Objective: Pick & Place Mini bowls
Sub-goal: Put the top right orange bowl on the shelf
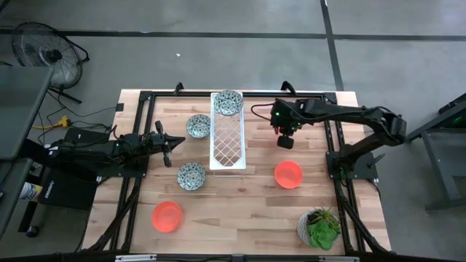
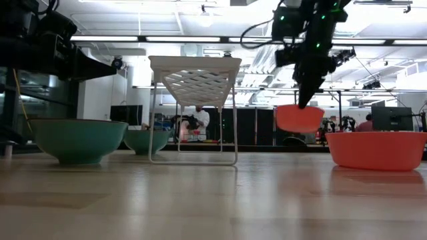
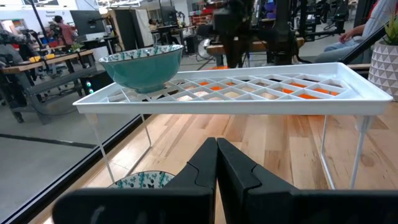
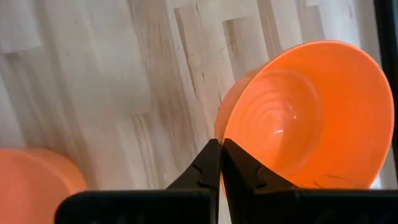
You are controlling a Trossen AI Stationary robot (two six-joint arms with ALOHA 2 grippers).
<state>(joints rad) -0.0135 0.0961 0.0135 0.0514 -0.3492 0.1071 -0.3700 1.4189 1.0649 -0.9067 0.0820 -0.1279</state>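
Note:
The held orange-red mini bowl (image 1: 285,143) hangs under my right gripper (image 1: 283,135), which is shut on it right of the white lattice tray (image 1: 227,149). Two more orange-red bowls sit on their bases on the table (image 1: 288,175) (image 1: 167,216). One patterned bowl (image 1: 228,102) stands on the tray's far end. Two patterned bowls (image 1: 197,126) (image 1: 191,175) rest on the table left of the tray. My left gripper (image 1: 171,143) is shut and touches nothing, between those two bowls and pointing at the tray. My right gripper (image 4: 221,152) pinches the orange-red bowl's rim (image 4: 219,127) between its two fingers, one inside the bowl and one outside. The fingers come from above, pointing down. The bowl (image 2: 299,118) hangs lifted clear of the table, tilted.
The tray (image 2: 195,80) stands on thin legs above the table. A pale pot with a green plant (image 1: 319,227) sits at the near right corner. Black frame rails run along the table's left and right sides. Bare wood lies near the table's near edge, between the orange-red bowl and the plant.

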